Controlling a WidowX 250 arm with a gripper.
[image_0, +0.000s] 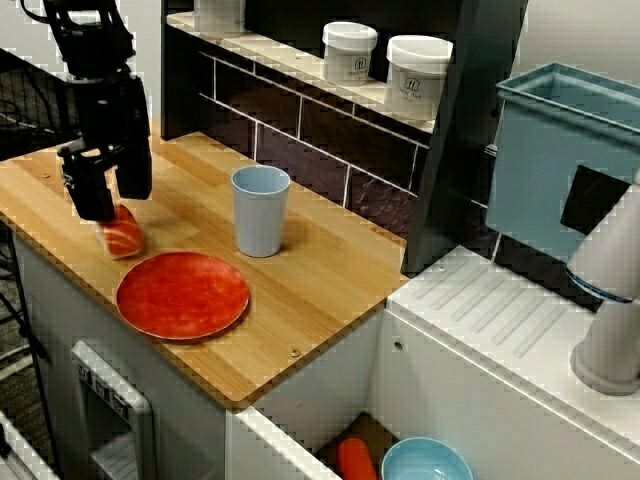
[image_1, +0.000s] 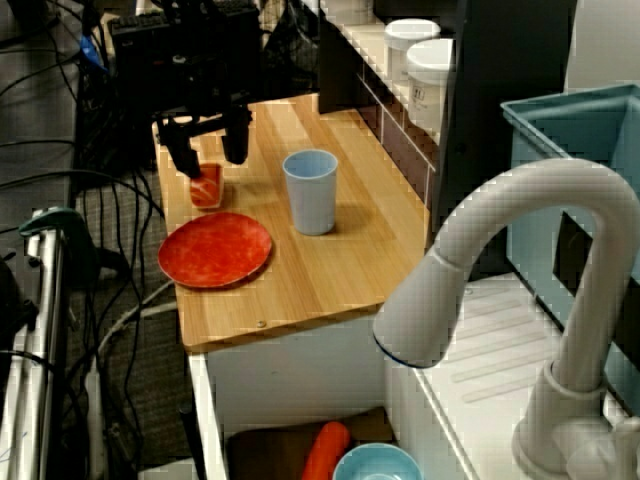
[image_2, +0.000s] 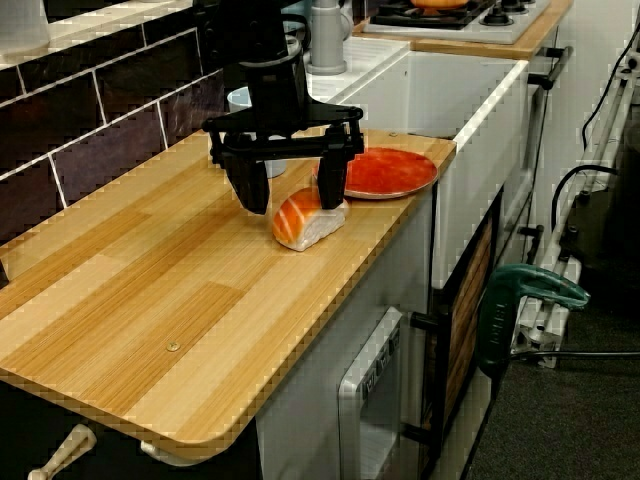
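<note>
While the gripper (image_2: 292, 198) hangs with fingers (image_2: 252, 190) spread, the salmon sushi (image_2: 306, 222) lies on the wooden counter (image_2: 150, 290) just below and between them, beside the red plate (image_2: 385, 172), long axis roughly across the line between the fingers.

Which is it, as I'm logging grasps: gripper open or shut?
Open: the gripper has its fingers spread wide, straddling the sushi.

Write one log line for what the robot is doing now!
gripper: open | over: salmon sushi, contact unclear | nearby: red plate, blue cup | surface: wooden counter
</note>
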